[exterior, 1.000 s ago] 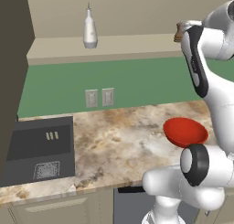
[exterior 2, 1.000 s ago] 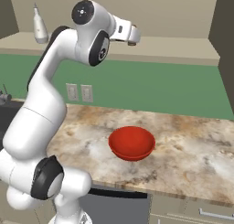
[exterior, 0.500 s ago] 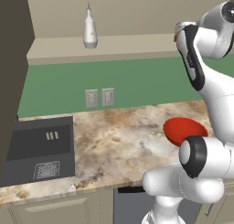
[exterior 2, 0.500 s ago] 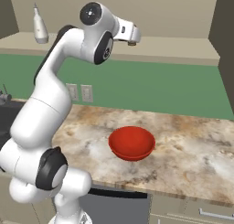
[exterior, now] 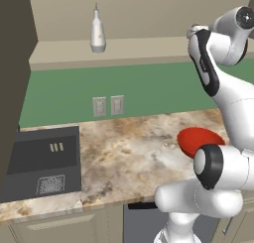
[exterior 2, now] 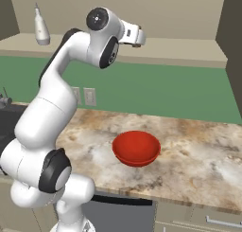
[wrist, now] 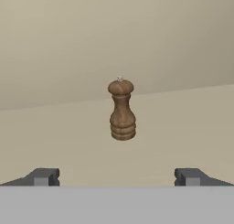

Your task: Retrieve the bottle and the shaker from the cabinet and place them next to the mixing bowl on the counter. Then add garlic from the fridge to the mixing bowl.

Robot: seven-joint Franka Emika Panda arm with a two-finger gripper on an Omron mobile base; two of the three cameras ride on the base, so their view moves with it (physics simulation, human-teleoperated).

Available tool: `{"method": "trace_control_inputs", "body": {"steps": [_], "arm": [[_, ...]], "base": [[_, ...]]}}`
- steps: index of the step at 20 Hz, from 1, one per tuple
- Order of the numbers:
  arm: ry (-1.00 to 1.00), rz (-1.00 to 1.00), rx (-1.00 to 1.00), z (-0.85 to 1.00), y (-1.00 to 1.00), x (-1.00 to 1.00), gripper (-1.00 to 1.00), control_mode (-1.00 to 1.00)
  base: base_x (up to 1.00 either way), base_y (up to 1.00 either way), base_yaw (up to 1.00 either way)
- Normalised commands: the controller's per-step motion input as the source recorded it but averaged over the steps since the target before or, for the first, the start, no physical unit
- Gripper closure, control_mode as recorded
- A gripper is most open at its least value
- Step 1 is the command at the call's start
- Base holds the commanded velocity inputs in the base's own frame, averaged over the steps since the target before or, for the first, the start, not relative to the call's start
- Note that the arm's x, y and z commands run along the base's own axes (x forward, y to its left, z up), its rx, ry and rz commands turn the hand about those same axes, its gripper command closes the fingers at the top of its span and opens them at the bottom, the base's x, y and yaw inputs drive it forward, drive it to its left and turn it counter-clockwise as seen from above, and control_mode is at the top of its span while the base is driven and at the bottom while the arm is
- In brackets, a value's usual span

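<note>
Bottle (exterior: 97,32) stands upright on the cabinet (exterior: 124,51) shelf, far left of the arm, untouched. Shaker (wrist: 122,109) stands upright on the same shelf, dead ahead of the gripper (wrist: 116,176) and well apart from it. Jaws spread wide, holding nothing. Red bowl (exterior 2: 136,147) sits empty on the counter (exterior 2: 198,155), below the shelf.

Step looks like the reach for the shaker. Go straight in, keep it centred between the fingertips (wrist: 43,176), close around the ribbed lower body, not the knob.

Hard to tell: how deep the shaker sits on the shelf. From the left base view the arm covers it and part of the bowl.
</note>
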Motion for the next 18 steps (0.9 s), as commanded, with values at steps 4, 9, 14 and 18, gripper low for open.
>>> {"method": "trace_control_inputs", "body": {"steps": [4, 9, 14, 18], "arm": [[-0.07, 0.0, -0.03, 0.0, 0.0, 0.05, -1.0, -1.0], [-0.03, 0.0, -0.01, 0.0, 0.0, 0.2, -1.0, -1.0], [0.01, 0.0, 0.0, 0.03, 0.0, 0.41, -1.0, -1.0], [0.02, 0.0, 0.0, 0.05, 0.0, 0.4, -1.0, -1.0]], "base": [[0.0, 0.0, 0.0], [0.0, 0.0, 0.0], [0.0, 0.0, 0.0], [0.0, 0.0, 0.0]]}}
